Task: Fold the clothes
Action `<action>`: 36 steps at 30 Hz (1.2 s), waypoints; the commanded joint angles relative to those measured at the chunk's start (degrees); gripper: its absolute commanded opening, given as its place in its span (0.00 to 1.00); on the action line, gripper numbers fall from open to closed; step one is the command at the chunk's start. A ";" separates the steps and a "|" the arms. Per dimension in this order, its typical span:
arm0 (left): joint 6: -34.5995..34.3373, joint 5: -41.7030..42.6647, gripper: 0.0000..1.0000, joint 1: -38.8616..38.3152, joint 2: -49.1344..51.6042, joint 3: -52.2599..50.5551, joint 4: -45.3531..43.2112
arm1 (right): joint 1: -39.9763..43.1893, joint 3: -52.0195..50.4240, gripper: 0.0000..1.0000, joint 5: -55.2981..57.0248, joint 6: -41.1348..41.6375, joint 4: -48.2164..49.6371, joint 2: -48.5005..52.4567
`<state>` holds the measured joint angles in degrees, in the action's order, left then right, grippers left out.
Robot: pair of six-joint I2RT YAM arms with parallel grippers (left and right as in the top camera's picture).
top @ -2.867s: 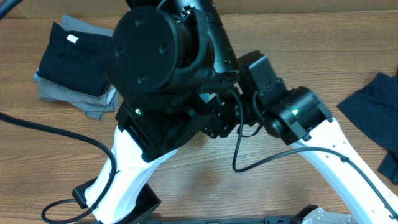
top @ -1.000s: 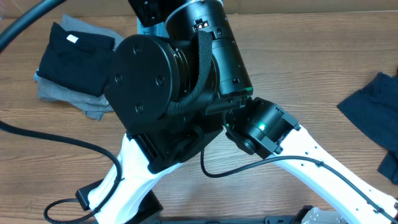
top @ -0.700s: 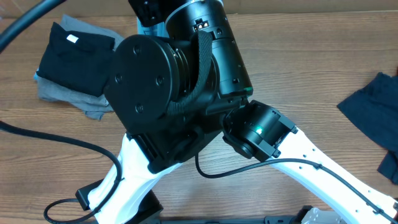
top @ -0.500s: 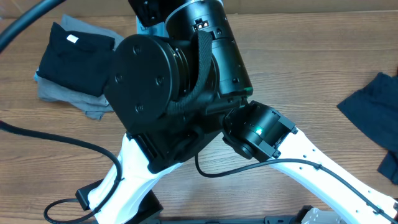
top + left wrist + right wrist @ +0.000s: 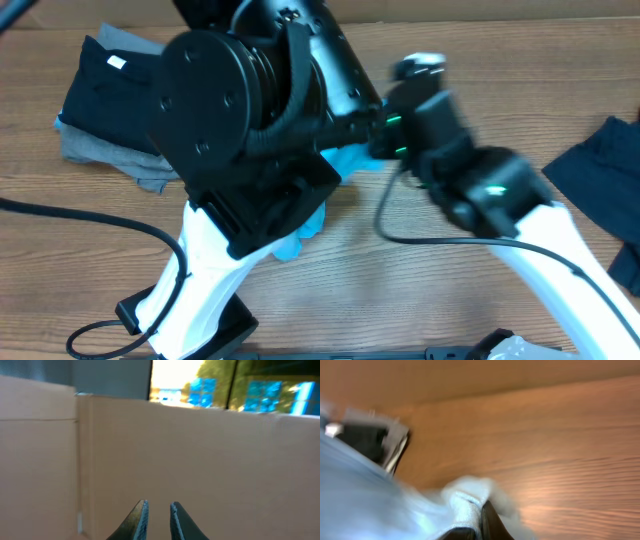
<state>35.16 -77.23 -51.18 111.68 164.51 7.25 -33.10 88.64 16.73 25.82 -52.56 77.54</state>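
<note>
Wooden table has three lots of clothes on or over it, well apart

Bulky black left arm is looming over the middle and hiding most of the work area from overhead. The blurred right arm is crossing close beside it, so the two could be heading for a knock or a caught cable

Light blue short-sleeved T-shirt is hanging bunched from the right gripper over the table's centre, showing only in patches below and beside the left arm. Crumpled like this, any fold is likely going askew

Folded stack of black and grey shirts is sitting at the far left. Dark navy shirt is lying loose at the right edge. A long drag of the blue cloth could be disturbing either

Right gripper is pinching shut on a small ridge of the blue shirt. With so little cloth in the bite, it may be slipping free under a pull

Left gripper is aiming up at a cardboard wall, fingers a little apart, holding nothing, so it is giving the shirt no support
</note>
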 commanded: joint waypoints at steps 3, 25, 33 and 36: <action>1.09 -8.98 0.12 0.59 0.33 0.59 0.52 | 7.19 0.35 0.04 -0.52 -2.38 -0.55 -8.31; -0.42 5.92 0.53 -0.98 0.28 -8.70 7.23 | 11.87 0.35 0.04 -4.39 -10.84 -5.05 -11.91; -1.46 44.22 0.63 -6.29 -1.07 -8.66 36.74 | 11.87 0.35 0.04 -4.37 -10.82 -4.37 -11.91; -11.37 48.65 0.63 -5.38 -1.75 -8.66 49.42 | 11.87 0.35 0.04 -4.39 -10.47 -4.33 -11.91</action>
<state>31.97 -43.31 -57.58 111.61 155.70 51.07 -21.41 88.64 12.21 15.33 -57.45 66.00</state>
